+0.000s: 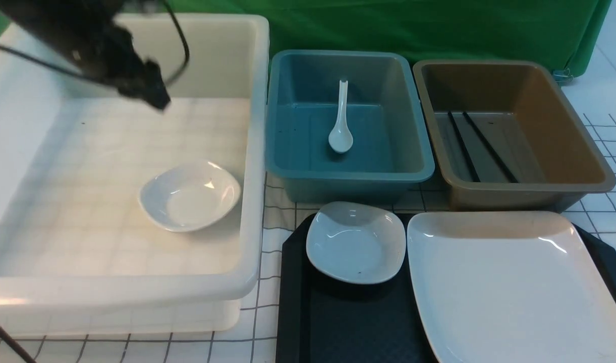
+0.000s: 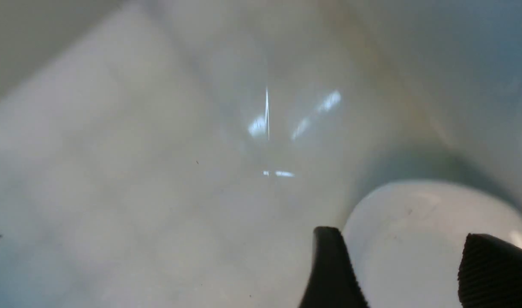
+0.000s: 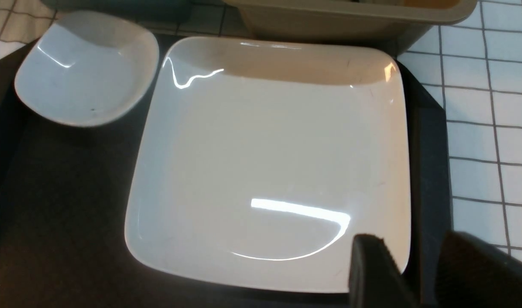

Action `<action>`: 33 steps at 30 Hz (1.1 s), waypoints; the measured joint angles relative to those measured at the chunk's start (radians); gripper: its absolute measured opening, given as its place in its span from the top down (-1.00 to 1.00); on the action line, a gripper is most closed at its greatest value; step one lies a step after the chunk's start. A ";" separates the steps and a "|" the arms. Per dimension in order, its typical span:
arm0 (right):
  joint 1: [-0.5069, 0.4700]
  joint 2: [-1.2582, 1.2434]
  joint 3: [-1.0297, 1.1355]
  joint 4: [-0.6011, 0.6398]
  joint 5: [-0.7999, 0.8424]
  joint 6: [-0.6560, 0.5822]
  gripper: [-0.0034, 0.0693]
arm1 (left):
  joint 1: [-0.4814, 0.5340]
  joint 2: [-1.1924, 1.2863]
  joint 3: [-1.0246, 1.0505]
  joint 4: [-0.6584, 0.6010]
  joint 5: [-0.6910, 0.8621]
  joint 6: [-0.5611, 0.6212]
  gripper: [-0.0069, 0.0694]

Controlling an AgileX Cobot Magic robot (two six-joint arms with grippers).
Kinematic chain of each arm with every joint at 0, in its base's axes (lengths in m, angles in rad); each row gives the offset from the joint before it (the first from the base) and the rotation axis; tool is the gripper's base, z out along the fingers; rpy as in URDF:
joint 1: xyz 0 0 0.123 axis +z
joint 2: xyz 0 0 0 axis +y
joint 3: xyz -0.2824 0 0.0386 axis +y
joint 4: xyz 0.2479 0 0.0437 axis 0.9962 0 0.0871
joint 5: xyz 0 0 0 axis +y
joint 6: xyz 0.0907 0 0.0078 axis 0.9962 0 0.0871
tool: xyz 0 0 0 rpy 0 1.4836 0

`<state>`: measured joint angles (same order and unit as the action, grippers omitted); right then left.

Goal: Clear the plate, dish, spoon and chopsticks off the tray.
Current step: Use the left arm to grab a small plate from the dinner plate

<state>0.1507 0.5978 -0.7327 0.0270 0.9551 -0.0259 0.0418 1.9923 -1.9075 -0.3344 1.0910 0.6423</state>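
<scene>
Spoon [image 1: 340,132] and chopsticks [image 1: 482,147] lie binned, one dish [image 1: 189,195] lies in the white bin [image 1: 257,151] under the open left pincer [image 2: 399,239], so the open right pincer [image 3: 410,239] should next grip the plate [image 1: 509,282] on the tray [image 1: 338,322].

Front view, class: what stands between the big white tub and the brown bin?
The blue bin, with the spoon lying inside it, stands between them; the front view shows this.

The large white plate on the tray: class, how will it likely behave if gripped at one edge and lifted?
The plate looks rigid and glossy, so probably slippery when pinched. Being wide and shallow, it would likely tilt from an edge grip.
</scene>
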 joint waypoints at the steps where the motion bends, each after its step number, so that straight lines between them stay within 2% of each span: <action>1: 0.000 0.000 0.000 0.000 0.000 0.000 0.25 | 0.000 -0.037 -0.051 -0.002 0.049 -0.070 0.02; 4: 0.000 0.000 0.000 0.000 0.004 0.000 0.25 | 0.000 -0.125 -0.101 -0.017 0.100 -0.222 0.50; 7: 0.000 0.000 0.000 0.000 0.004 0.000 0.25 | -0.001 -0.225 -0.073 -0.105 0.114 -0.294 0.77; 9: 0.000 0.000 0.000 0.000 0.007 0.000 0.25 | -0.015 -0.287 -0.010 -0.203 0.114 -0.308 0.82; 11: 0.000 0.000 0.000 0.000 0.008 0.000 0.25 | -0.038 -0.329 0.048 -0.241 0.114 -0.310 0.83; 13: 0.000 0.000 0.000 0.000 0.009 0.000 0.25 | -0.104 -0.397 0.164 -0.288 0.114 -0.314 0.84; 17: 0.000 0.000 0.000 0.000 0.007 0.000 0.25 | -0.345 -0.478 0.434 -0.314 0.108 -0.401 0.82; 18: 0.000 0.000 0.000 0.000 0.007 0.000 0.25 | -0.345 -0.479 0.444 -0.312 0.106 -0.406 0.82; 19: 0.000 0.000 0.000 0.000 0.000 0.000 0.25 | -0.464 -0.471 0.513 -0.273 0.062 -0.461 0.77; 20: 0.000 0.000 0.000 0.000 -0.004 0.000 0.25 | -0.528 -0.458 0.539 -0.233 0.031 -0.508 0.73; 22: 0.000 0.000 0.000 0.000 -0.009 -0.003 0.25 | -0.630 -0.425 0.555 -0.143 -0.013 -0.614 0.63; 23: 0.000 0.000 0.000 0.000 -0.010 -0.003 0.25 | -0.649 -0.421 0.555 -0.134 -0.016 -0.627 0.62; 24: 0.000 0.000 0.000 0.000 -0.011 -0.007 0.25 | -0.713 -0.384 0.542 -0.052 -0.028 -0.721 0.50; 25: 0.000 0.000 0.000 0.000 -0.011 -0.009 0.25 | -0.744 -0.357 0.525 -0.008 -0.028 -0.763 0.41; 27: 0.000 0.000 0.000 0.000 -0.011 -0.013 0.25 | -0.780 -0.304 0.478 0.055 -0.020 -0.817 0.22; 28: 0.000 0.000 0.000 0.000 -0.011 -0.014 0.25 | -0.782 -0.291 0.466 0.059 -0.017 -0.827 0.20; 29: 0.000 0.000 0.000 0.000 -0.011 -0.018 0.25 | -0.794 -0.241 0.412 0.093 -0.005 -0.860 0.04; 30: 0.000 0.000 0.000 0.000 -0.011 -0.020 0.25 | -0.793 -0.210 0.376 0.115 -0.001 -0.872 -0.05; 33: 0.004 0.000 0.000 0.000 -0.011 -0.021 0.25 | -0.789 -0.144 0.292 0.172 0.004 -0.886 -0.19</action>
<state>0.1552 0.5978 -0.7327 0.0270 0.9438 -0.0472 -0.7474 1.8481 -1.6152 -0.1624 1.0949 -0.2436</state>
